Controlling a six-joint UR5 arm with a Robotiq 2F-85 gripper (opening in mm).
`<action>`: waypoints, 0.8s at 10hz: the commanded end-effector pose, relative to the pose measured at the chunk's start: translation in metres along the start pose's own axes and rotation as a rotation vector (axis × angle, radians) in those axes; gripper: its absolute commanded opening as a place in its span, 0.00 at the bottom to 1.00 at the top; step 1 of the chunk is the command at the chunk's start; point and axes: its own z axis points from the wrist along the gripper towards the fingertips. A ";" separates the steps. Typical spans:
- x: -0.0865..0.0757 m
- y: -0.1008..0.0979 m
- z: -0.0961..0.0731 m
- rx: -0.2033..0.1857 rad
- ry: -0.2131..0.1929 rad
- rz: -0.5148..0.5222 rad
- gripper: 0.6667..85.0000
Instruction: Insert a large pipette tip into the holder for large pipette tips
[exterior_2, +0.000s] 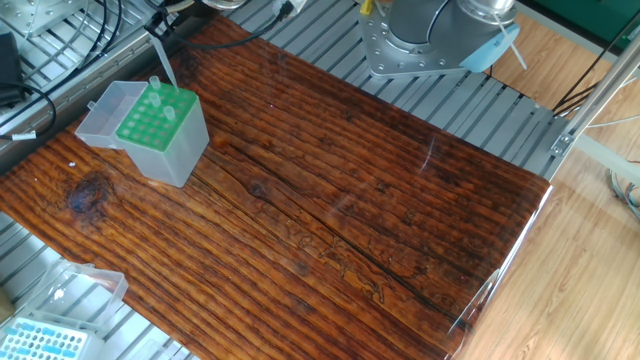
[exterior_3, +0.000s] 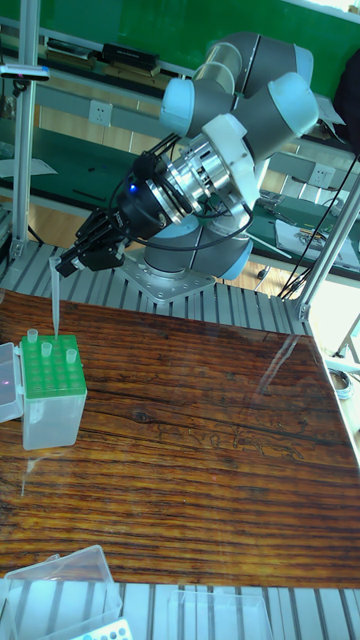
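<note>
Above holder for large pipette tips (exterior_3: 50, 392): large pipette tip (exterior_3: 54, 305)

The end effector (exterior_3: 66, 265) hangs above the tabletop (exterior_3: 200, 430) with the pipette tip (exterior_3: 54, 308) pointing down from it. Directly below stands the tip box (exterior_3: 50, 395), its open lid (exterior_2: 105, 112) beside it. Three tips (exterior_3: 44, 347) already sit in its holes. A second box (exterior_2: 45, 340) lies well apart, off the tabletop's near edge.

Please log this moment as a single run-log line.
pincer: shut on large pipette tip | tip point just above green-topped holder | not inserted | lid open
</note>
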 end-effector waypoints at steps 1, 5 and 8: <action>-0.002 0.000 0.001 0.000 -0.010 0.008 0.00; -0.004 0.001 0.003 -0.006 -0.011 0.017 0.00; -0.007 -0.002 0.005 -0.012 -0.012 0.025 0.00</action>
